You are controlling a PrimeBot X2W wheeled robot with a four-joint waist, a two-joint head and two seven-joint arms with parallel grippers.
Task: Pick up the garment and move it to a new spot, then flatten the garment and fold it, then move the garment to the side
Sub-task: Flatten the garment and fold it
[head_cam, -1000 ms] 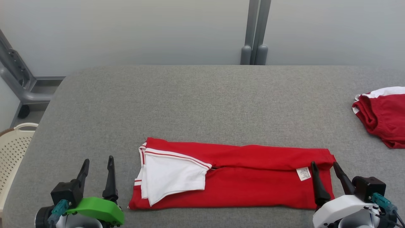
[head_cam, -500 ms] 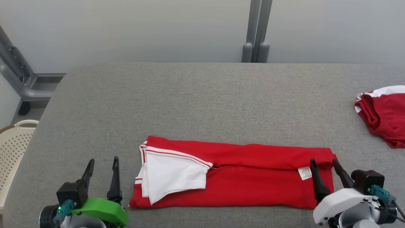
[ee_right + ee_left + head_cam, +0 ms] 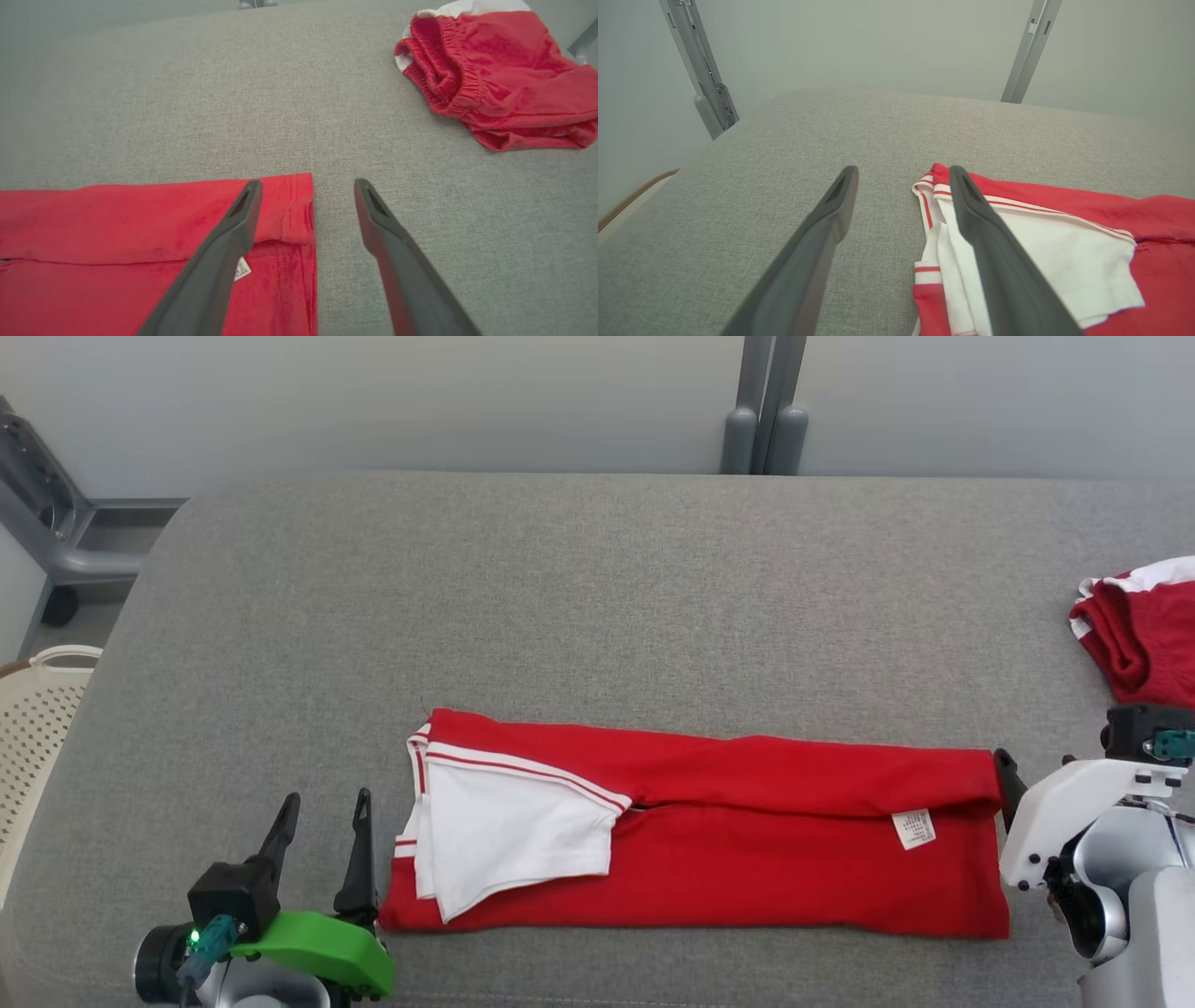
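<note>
**Folded red garment lies crosswise between two open grippers**

Head view: the red garment (image 3: 728, 859) lies on the near part of the grey padded table (image 3: 597, 597), folded into a long band. Its long axis runs left to right. The end with the white sleeve (image 3: 509, 835) points left, and the hem end with a small white label (image 3: 914, 828) points right. The left gripper (image 3: 327, 796) sits just beside the left end, its fingers spread and holding nothing. The right gripper (image 3: 1008, 779) is at the far right corner of the band, with one dark finger showing there. A second red garment (image 3: 1144, 635) lies well apart at the table's right edge, and a pale basket (image 3: 37, 728) stands off the left side.

Left wrist view: the left gripper (image 3: 902, 170) is spread wide. Its right finger crosses the white-trimmed left edge of the garment (image 3: 1045, 200), and its left finger is over bare table (image 3: 784, 140).

Right wrist view: the right gripper (image 3: 307, 182) is also spread wide and empty, straddling the right hem of the garment (image 3: 140, 219). One finger is over the cloth by the label (image 3: 242, 269), the other over bare table (image 3: 187, 93). Whether the fingers touch the cloth cannot be told. The second red garment (image 3: 504, 93) lies far right.
</note>
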